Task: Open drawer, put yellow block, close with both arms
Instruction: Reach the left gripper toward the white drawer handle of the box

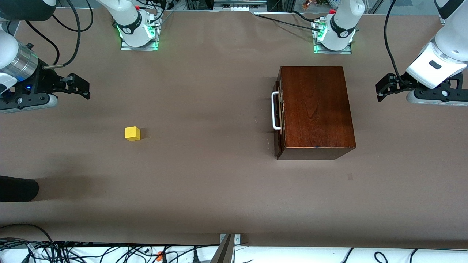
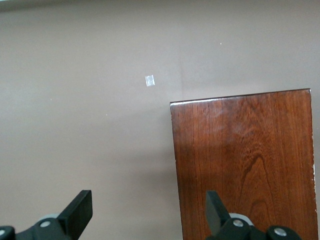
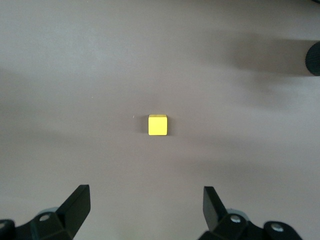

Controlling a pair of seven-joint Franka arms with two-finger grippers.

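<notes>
The table (image 1: 219, 190) was covered in plain brown, and the task's things were set well apart on it, seemingly so that each arm had its own item within reach. The wooden box (image 1: 316, 109) was placed toward the left arm's end, its top seen partly under the left gripper (image 2: 150, 212) in the left wrist view. Its drawer (image 1: 278, 113) was shut flush, the dark reddish-brown front and white U-shaped handle (image 1: 275, 111) being turned toward the middle of the table, presumably so that a pull could be made along the table's length. The box appeared dark, polished and strongly grained.

The left gripper was held over bare table beside the box, fingers spread wide and nothing gripped. The right gripper (image 3: 146, 207) was held over the right arm's end of the table, likewise fully spread and empty. Neither arm had been committed yet; the opening step was judged not begun.

The yellow block (image 1: 132, 133) lay alone on the cloth, ahead of the right gripper and centred between its fingers in the right wrist view, well apart from the box. It was seen as a small, bright, clean-edged cube.
</notes>
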